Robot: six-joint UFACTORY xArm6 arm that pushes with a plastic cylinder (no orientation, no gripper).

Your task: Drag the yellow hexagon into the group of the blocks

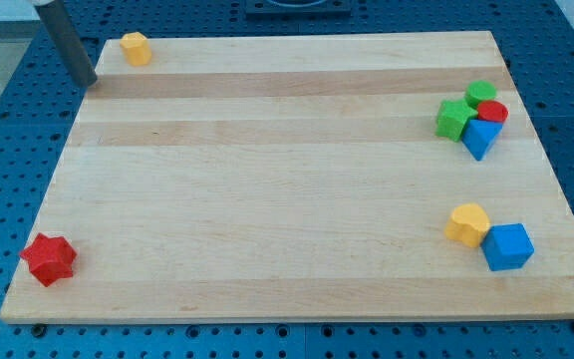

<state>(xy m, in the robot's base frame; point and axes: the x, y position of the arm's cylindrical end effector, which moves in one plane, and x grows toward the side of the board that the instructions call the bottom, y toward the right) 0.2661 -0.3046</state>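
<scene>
Camera view: yellow hexagon (136, 48) at table (267, 199) top-left corner. My tip (87, 82) just left of it, slightly lower, off table edge, not touching. No fingers on rig, bare rod only. Block group (green, red, blue) (472, 119) far at view's right; push must run rightward.

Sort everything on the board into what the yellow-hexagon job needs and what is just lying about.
Job: yellow hexagon block at top left; my tip to its left; the group at right: green star block, green cylinder, red cylinder, blue triangular block.

Lying about: red star block, yellow block, blue cube.
</scene>
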